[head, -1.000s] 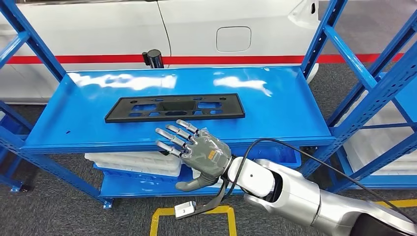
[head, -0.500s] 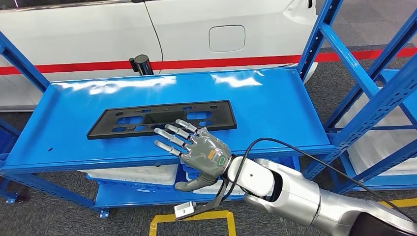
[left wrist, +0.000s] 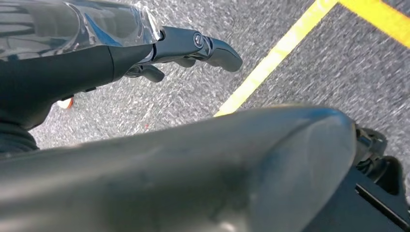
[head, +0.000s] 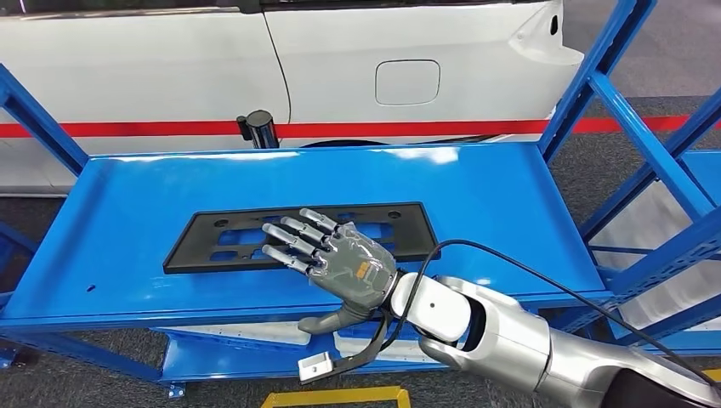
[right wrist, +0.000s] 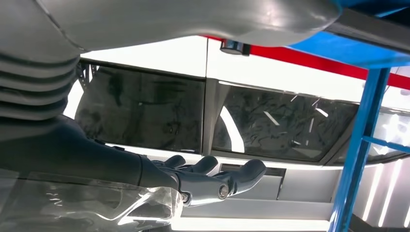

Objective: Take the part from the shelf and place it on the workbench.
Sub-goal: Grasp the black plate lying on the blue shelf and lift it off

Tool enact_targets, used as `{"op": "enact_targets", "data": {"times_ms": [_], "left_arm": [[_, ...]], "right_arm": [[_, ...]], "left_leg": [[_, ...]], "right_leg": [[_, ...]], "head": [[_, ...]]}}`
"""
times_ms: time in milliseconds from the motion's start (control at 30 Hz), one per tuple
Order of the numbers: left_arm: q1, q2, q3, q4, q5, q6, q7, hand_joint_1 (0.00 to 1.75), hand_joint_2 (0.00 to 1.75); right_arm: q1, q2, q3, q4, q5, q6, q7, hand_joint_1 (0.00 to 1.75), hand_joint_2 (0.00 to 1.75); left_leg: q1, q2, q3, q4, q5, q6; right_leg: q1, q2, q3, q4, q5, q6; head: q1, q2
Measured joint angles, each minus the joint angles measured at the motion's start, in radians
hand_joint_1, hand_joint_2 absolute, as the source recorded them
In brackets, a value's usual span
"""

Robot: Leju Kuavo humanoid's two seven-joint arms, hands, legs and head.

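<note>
A flat black part (head: 223, 241) with several cut-outs lies lengthwise on the blue shelf (head: 510, 204). My right hand (head: 336, 259) reaches in from the lower right. Its fingers (head: 289, 238) are spread flat above the middle of the part, and the thumb hangs below the shelf's front edge. It holds nothing. Seen from the right wrist, the right hand (right wrist: 212, 181) shows dark, outstretched fingers in front of a car window. My left hand (left wrist: 193, 46) hangs over the grey floor with its fingers loosely extended and nothing in them.
A white car with a red stripe (head: 425, 127) stands right behind the shelf. A black cylinder (head: 259, 127) sits at the shelf's back edge. Blue uprights (head: 587, 93) rise at the right. White trays (head: 246, 336) lie on the lower shelf. A yellow line (head: 340, 397) marks the floor.
The camera has shifted and the shelf sits lower in the picture. My right hand has moved forward from the shelf's front edge, so its fingers now lie over the black part.
</note>
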Motion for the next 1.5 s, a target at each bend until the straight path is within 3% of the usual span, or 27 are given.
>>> {"op": "enact_targets", "data": {"times_ms": [33,100,267,333,400,433,467,500,567,633,733,800,900,933,967,1000,1033,1067,1133,1167,1200,1267,1300,1400,1433,1467,1500], "left_arm": [[0.0,0.0,0.0,0.0,-0.002,0.0,0.0,0.0,0.0],[-0.001,-0.001,0.0,0.0,-0.005,0.0,-0.001,0.0,0.0],[-0.004,-0.001,0.0,0.0,-0.008,0.0,-0.001,0.0,0.0],[-0.007,-0.001,0.0,0.0,-0.009,0.0,-0.001,0.0,0.0],[-0.007,-0.001,0.0,0.0,-0.009,-0.001,-0.001,0.0,0.0],[-0.006,-0.001,0.0,0.0,-0.01,-0.001,-0.001,0.0,0.0],[-0.006,-0.001,0.0,0.0,-0.01,-0.002,-0.001,0.0,0.0],[-0.006,-0.001,0.0,0.0,-0.011,-0.003,-0.001,0.0,0.0],[-0.007,-0.001,0.0,0.0,-0.012,-0.003,-0.001,0.0,0.0],[-0.01,-0.001,0.0,0.0,-0.013,-0.003,-0.001,0.0,0.0],[-0.008,-0.002,0.0,0.0,-0.013,-0.005,-0.001,0.0,0.0],[-0.008,-0.003,0.0,0.0,-0.014,-0.006,-0.001,0.0,0.0],[-0.01,-0.005,0.0,0.0,-0.016,-0.01,-0.002,0.0,0.0],[-0.01,-0.006,0.0,0.0,-0.017,-0.011,-0.001,0.0,0.0],[-0.009,-0.006,0.0,0.0,-0.018,-0.011,-0.001,0.0,0.0],[-0.009,-0.006,0.0,0.0,-0.018,-0.012,-0.001,0.0,0.0],[-0.009,-0.006,0.0,0.0,-0.019,-0.012,-0.001,0.0,0.0],[-0.009,-0.006,0.0,0.0,-0.019,-0.012,-0.001,0.0,0.0],[-0.011,-0.007,0.001,0.0,-0.019,-0.011,-0.003,0.0,0.0],[-0.011,-0.008,0.002,0.0,-0.019,-0.011,-0.003,0.0,0.0],[-0.011,-0.008,0.002,0.0,-0.019,-0.011,-0.004,0.0,0.0],[-0.01,-0.008,0.004,0.0,-0.019,-0.011,-0.004,0.0,0.0],[-0.01,-0.008,0.004,0.0,-0.019,-0.011,-0.005,0.0,0.0],[-0.01,-0.008,0.005,0.0,-0.019,-0.012,-0.008,0.0,0.0],[-0.009,-0.008,0.005,0.0,-0.019,-0.012,-0.009,0.0,0.0],[-0.008,-0.008,0.005,0.0,-0.019,-0.012,-0.01,0.0,0.0],[-0.007,-0.008,0.005,0.0,-0.019,-0.013,-0.011,0.0,0.0]], "right_arm": [[0.0,0.0,0.0,0.0,0.0,0.0,0.0,0.0,1.75],[0.0,0.0,0.002,0.001,-0.001,0.003,-0.001,0.0,1.75],[0.001,0.008,0.008,0.008,-0.005,0.014,-0.005,0.0,1.75],[0.0,0.013,0.01,0.013,-0.013,0.03,-0.01,0.0,1.75],[-0.002,0.017,0.019,0.024,-0.034,0.083,-0.016,0.0,1.75],[-0.004,0.018,0.025,0.032,-0.048,0.119,-0.018,0.0,1.75],[-0.006,0.019,0.032,0.039,-0.059,0.154,-0.019,0.0,1.75],[-0.009,0.021,0.038,0.046,-0.068,0.181,-0.018,0.0,1.75],[-0.02,0.026,0.051,0.059,-0.079,0.211,-0.015,0.0,1.75],[-0.03,0.032,0.062,0.072,-0.089,0.233,-0.009,0.0,1.75],[-0.037,0.036,0.078,0.091,-0.094,0.259,-0.004,0.0,1.75],[-0.043,0.037,0.086,0.101,-0.094,0.265,-0.003,0.0,1.75],[-0.049,0.038,0.097,0.121,-0.105,0.284,0.001,0.0,1.75],[-0.049,0.038,0.103,0.129,-0.114,0.299,0.006,0.0,1.75],[-0.05,0.039,0.108,0.136,-0.126,0.315,0.014,0.0,1.75],[-0.054,0.04,0.113,0.143,-0.139,0.329,0.026,0.0,1.75],[-0.06,0.044,0.118,0.152,-0.151,0.34,0.042,0.01,1.75],[-0.068,0.048,0.121,0.162,-0.161,0.347,0.059,0.19,1.75],[-0.08,0.057,0.126,0.182,-0.174,0.352,0.09,0.99,1.75],[-0.083,0.06,0.127,0.192,-0.178,0.351,0.102,1.42,1.75],[-0.085,0.064,0.127,0.2,-0.182,0.349,0.114,1.68,1.75],[-0.087,0.069,0.127,0.212,-0.19,0.345,0.133,1.75,1.75],[-0.088,0.071,0.127,0.217,-0.193,0.344,0.141,1.75,1.75],[-0.09,0.074,0.126,0.233,-0.199,0.345,0.155,1.75,1.75],[-0.09,0.075,0.127,0.237,-0.201,0.346,0.158,1.75,1.75],[-0.09,0.076,0.127,0.241,-0.202,0.346,0.16,1.75,1.75],[-0.09,0.077,0.127,0.244,-0.205,0.346,0.162,1.75,1.75]], "left_leg": [[0.001,-0.002,0.011,0.0,-0.009,-0.004],[0.0,-0.003,0.026,0.002,-0.024,-0.014],[-0.003,0.0,0.017,0.028,-0.049,-0.038],[0.001,0.003,-0.036,0.129,-0.093,-0.051],[0.004,0.005,-0.119,0.272,-0.144,-0.06],[0.005,0.005,-0.147,0.31,-0.151,-0.062],[0.005,0.005,-0.157,0.311,-0.141,-0.061],[0.004,0.005,-0.147,0.269,-0.111,-0.058],[0.001,0.005,-0.089,0.12,-0.03,-0.045],[-0.006,0.007,-0.05,0.021,0.009,-0.033],[-0.008,0.006,-0.039,0.002,0.019,-0.023],[-0.001,0.006,-0.029,-0.009,0.026,-0.016],[0.001,0.007,-0.024,-0.013,0.027,-0.01],[0.002,0.007,-0.024,-0.013,0.027,-0.01],[0.003,0.006,-0.024,-0.012,0.026,-0.01],[0.004,0.006,-0.022,-0.012,0.025,-0.012],[0.006,0.005,-0.02,-0.011,0.023,-0.015],[0.006,0.004,-0.019,-0.007,0.019,-0.02],[0.003,0.001,-0.019,0.002,0.011,-0.031],[0.002,0.0,-0.02,0.005,0.009,-0.036],[0.003,0.0,-0.021,0.006,0.008,-0.04],[0.007,0.002,-0.025,0.015,-0.001,-0.048],[0.009,0.003,-0.036,0.043,-0.019,-0.053],[0.012,0.007,-0.126,0.241,-0.116,-0.066],[0.012,0.007,-0.155,0.301,-0.136,-0.067],[0.012,0.007,-0.168,0.326,-0.137,-0.067],[0.012,0.007,-0.16,0.306,-0.117,-0.064]], "right_leg": [[-0.001,-0.001,0.018,-0.071,0.056,0.0],[0.0,-0.002,0.05,-0.184,0.124,-0.005],[0.0,-0.005,0.059,-0.215,0.133,-0.034],[-0.003,-0.005,0.063,-0.216,0.131,-0.04],[-0.002,-0.005,0.064,-0.216,0.127,-0.044],[-0.002,-0.004,0.064,-0.216,0.126,-0.046],[-0.001,-0.004,0.065,-0.216,0.125,-0.046],[-0.001,-0.003,0.067,-0.216,0.123,-0.046],[0.001,-0.001,0.072,-0.217,0.121,-0.045],[0.003,0.0,0.074,-0.217,0.118,-0.04],[0.005,-0.002,0.077,-0.219,0.113,-0.026],[0.006,-0.002,0.063,-0.181,0.083,-0.017],[0.004,-0.002,-0.023,0.009,-0.011,-0.008],[0.003,-0.003,-0.047,0.057,-0.025,-0.006],[0.001,-0.003,-0.054,0.07,-0.02,-0.003],[-0.002,-0.003,-0.04,0.04,0.005,-0.001],[-0.006,-0.003,-0.009,-0.023,0.04,0.001],[-0.01,-0.004,0.029,-0.097,0.071,0.004],[-0.013,-0.001,0.08,-0.199,0.103,0.001],[-0.011,0.001,0.088,-0.214,0.103,-0.004],[-0.008,0.003,0.088,-0.215,0.103,-0.011],[-0.007,0.001,0.089,-0.216,0.106,-0.023],[-0.008,0.0,0.089,-0.217,0.108,-0.029],[-0.008,-0.001,0.088,-0.218,0.109,-0.036],[-0.008,-0.001,0.088,-0.218,0.108,-0.037],[-0.007,-0.001,0.088,-0.218,0.108,-0.037],[-0.007,0.0,0.09,-0.218,0.107,-0.037]], "head": [[0.0,0.0],[0.0,0.0],[0.0,0.0],[-0.001,0.0],[-0.001,0.0],[-0.001,0.0],[-0.001,0.0],[-0.001,0.0],[-0.001,0.0],[-0.001,0.0],[0.0,0.0],[0.001,0.0],[0.003,0.0],[0.003,0.0],[0.003,0.0],[0.003,0.0],[0.003,0.0],[0.003,0.0],[0.002,0.0],[0.002,0.0],[0.001,0.0],[0.001,0.0],[0.001,0.0],[-0.001,0.0],[-0.001,0.0],[-0.001,0.0],[-0.001,0.0]]}}
